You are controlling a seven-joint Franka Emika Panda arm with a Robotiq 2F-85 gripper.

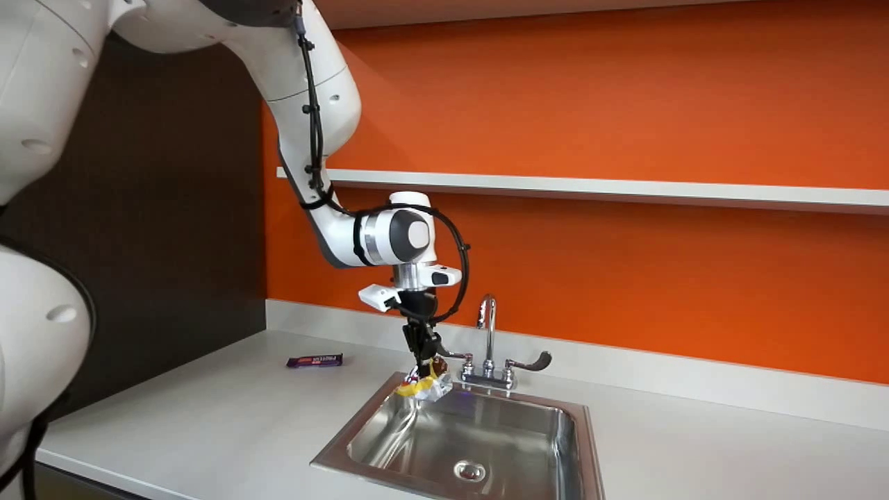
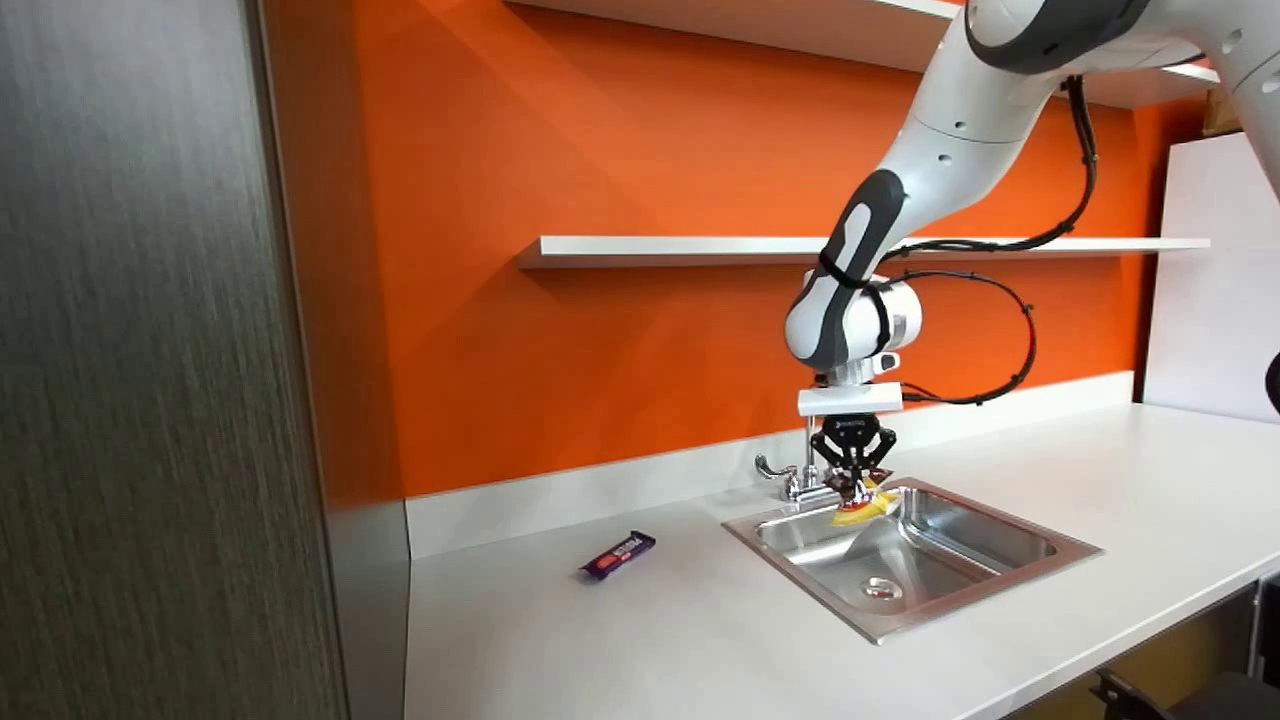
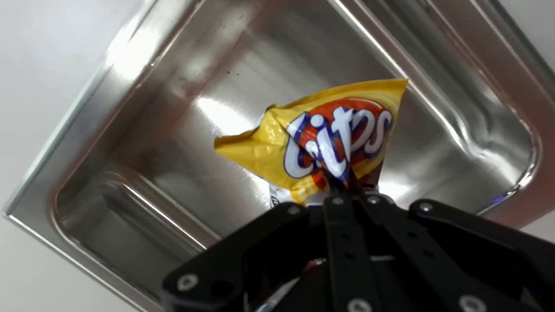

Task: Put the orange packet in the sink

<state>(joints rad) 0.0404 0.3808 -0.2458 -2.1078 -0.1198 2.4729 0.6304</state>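
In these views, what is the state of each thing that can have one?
gripper: closed on the yellow packet
yellow packet: crinkled, held up over the sink; opened or sealed, cannot tell
sink: no standing water visible
faucet: no running water visible
purple packet: lying on the counter, apart from the sink

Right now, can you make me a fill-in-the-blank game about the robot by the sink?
1. Of the yellow packet and the purple packet, the gripper holds the ____ one.
2. Of the sink and the counter, the purple packet lies on the ____.
3. The faucet has ____ handles.
4. The wall behind the faucet is the colour ____.

Missing words: yellow; counter; two; orange.
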